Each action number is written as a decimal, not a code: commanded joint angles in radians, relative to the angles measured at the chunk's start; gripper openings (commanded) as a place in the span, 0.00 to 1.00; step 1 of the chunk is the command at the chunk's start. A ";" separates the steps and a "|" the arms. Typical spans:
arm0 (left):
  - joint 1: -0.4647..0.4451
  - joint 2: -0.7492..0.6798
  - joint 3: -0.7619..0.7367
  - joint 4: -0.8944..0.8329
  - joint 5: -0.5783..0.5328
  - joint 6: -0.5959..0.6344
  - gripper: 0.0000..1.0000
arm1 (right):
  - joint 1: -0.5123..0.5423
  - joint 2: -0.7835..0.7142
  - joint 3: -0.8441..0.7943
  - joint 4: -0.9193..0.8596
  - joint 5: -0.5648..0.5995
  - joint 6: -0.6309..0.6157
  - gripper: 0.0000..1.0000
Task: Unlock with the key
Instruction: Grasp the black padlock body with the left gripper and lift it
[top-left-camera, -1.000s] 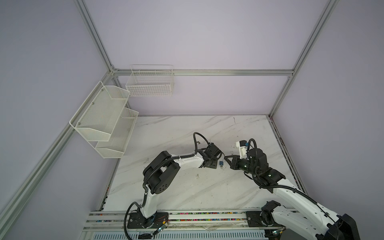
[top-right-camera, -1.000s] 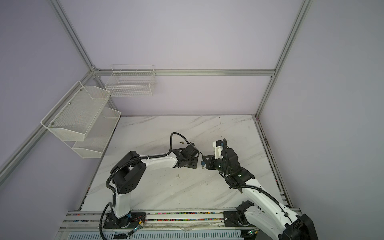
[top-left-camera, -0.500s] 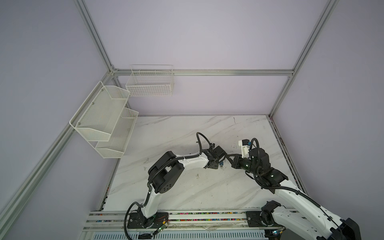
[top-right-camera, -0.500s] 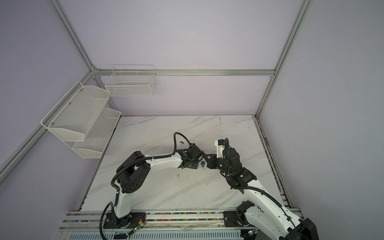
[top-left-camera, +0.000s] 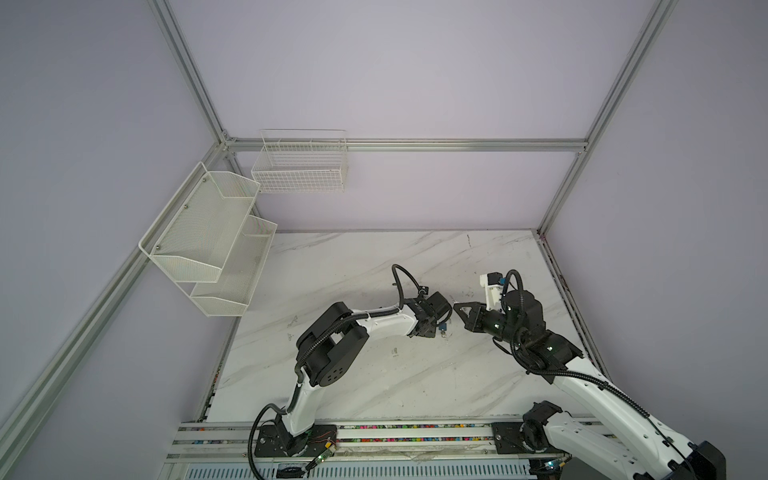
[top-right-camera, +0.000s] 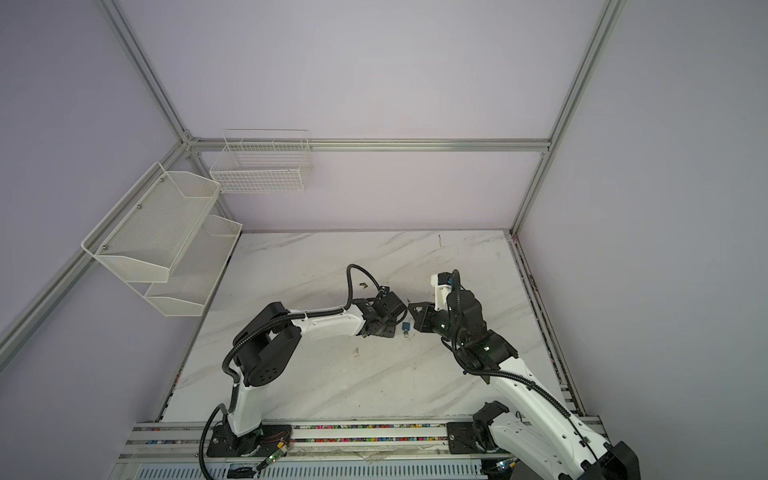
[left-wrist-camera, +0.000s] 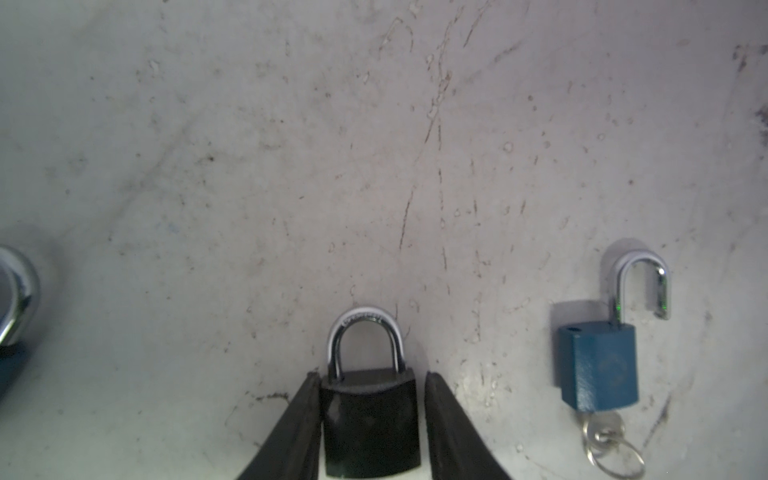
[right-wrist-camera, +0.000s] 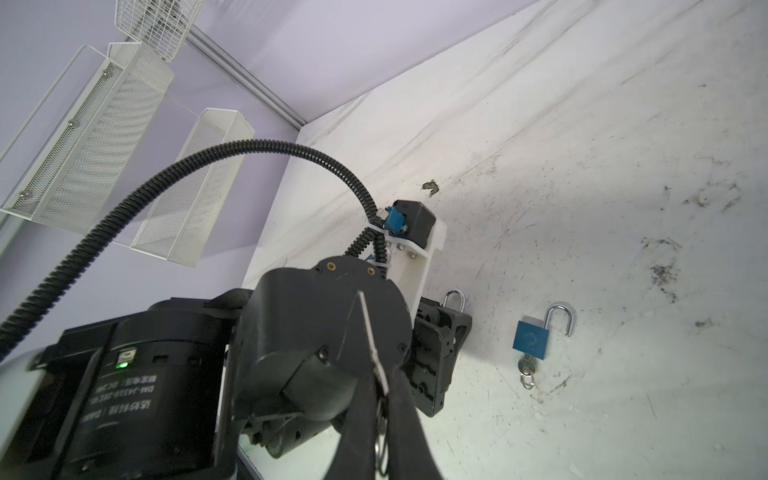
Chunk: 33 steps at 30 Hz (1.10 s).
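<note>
- Black padlock (left-wrist-camera: 370, 419): flat on the surface (left-wrist-camera: 291, 145), long axis in line with the left pincer (left-wrist-camera: 372, 384), closed shackle pointing away from it.
- Left pincer: part-open; fingers flank the body, a sliver of gap on one side.
- Right pincer (right-wrist-camera: 382, 388): clamped on the key (right-wrist-camera: 370, 336), facing close by.
- Keyway end: hidden between the fingers, so probably unreachable until lifted.
- Blue padlock (left-wrist-camera: 598, 365): already open, just beside.

Seen from above, the counter (top-left-camera: 365, 266) is left bare from 10 through 12 o'clock of the left pincer (left-wrist-camera: 370, 376), and at 6 o'clock between the arms. Passage at 3 o'clock is blocked by the blue padlock (top-right-camera: 405, 328), just beside, and at 2 o'clock by the right pincer (right-wrist-camera: 381, 384). The gap between the left fingers (left-wrist-camera: 299, 424) is filled by the black padlock (left-wrist-camera: 370, 419).
</note>
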 joint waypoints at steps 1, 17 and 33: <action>-0.003 0.018 0.034 -0.062 -0.005 -0.043 0.38 | -0.004 -0.033 0.026 -0.045 0.021 -0.005 0.00; -0.002 -0.153 -0.099 0.000 -0.056 -0.151 0.19 | -0.004 -0.042 0.110 -0.231 0.149 -0.129 0.00; 0.053 -0.610 -0.443 0.276 -0.011 -0.526 0.00 | 0.173 0.174 0.133 -0.212 0.290 -0.088 0.00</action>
